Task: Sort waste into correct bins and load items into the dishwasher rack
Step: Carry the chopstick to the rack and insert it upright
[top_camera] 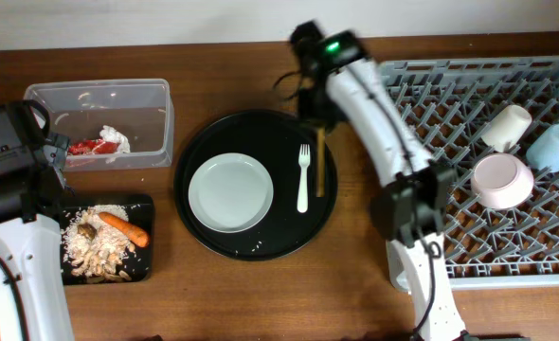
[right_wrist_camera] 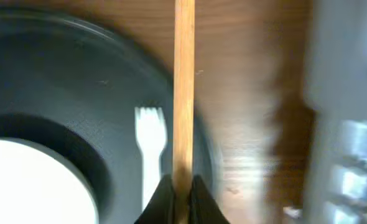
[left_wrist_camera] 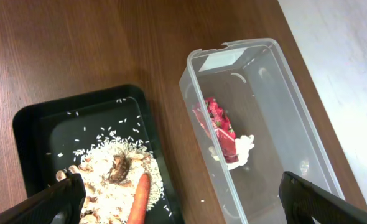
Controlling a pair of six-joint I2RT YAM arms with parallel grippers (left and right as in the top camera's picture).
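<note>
Wooden chopsticks [right_wrist_camera: 184, 93] are extending straight from the right gripper [right_wrist_camera: 182, 186], clamped at one end. Grey plate [top_camera: 230, 192] and white fork [top_camera: 303, 180] are sitting flat beside them.

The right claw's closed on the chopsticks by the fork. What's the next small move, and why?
Probably raise the right claw straight up a little. It is shut on the chopsticks, which run along the round black tray's edge beside the white fork. The dishwasher rack stands to the right with a rim to clear, so height first seems safer than swinging across.

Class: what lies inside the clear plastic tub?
The clear plastic tub holds a red wrapper and a crumpled white napkin, touching. Whatever lies beneath them is covered.
</note>
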